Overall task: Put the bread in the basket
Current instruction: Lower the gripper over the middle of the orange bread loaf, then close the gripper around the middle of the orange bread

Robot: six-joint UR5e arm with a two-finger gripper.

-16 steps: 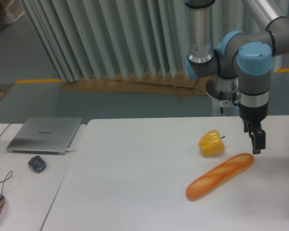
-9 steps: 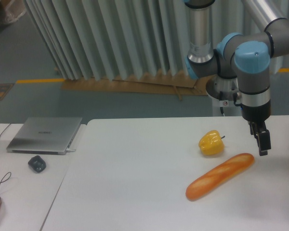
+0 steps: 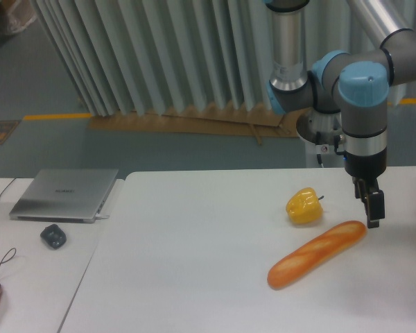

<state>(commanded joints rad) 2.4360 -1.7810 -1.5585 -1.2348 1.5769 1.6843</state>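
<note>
The bread (image 3: pixel 317 254) lies diagonally on the bench (image 3: pixel 194 263), looks glossy, stiff, probably slippery; I'd grab mid-length. The gripper (image 3: pixel 374 216) hangs by its right tip; can't tell its opening.

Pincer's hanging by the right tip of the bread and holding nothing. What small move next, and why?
Probably shift the pincer left and toward the camera along the bread, to sit above the loaf's middle before descending. It now hangs just past the loaf's upper-right end, so closing there would catch only the tip or miss. The yellow pepper lies apart from the loaf's middle, leaving room. No basket is in view.
</note>
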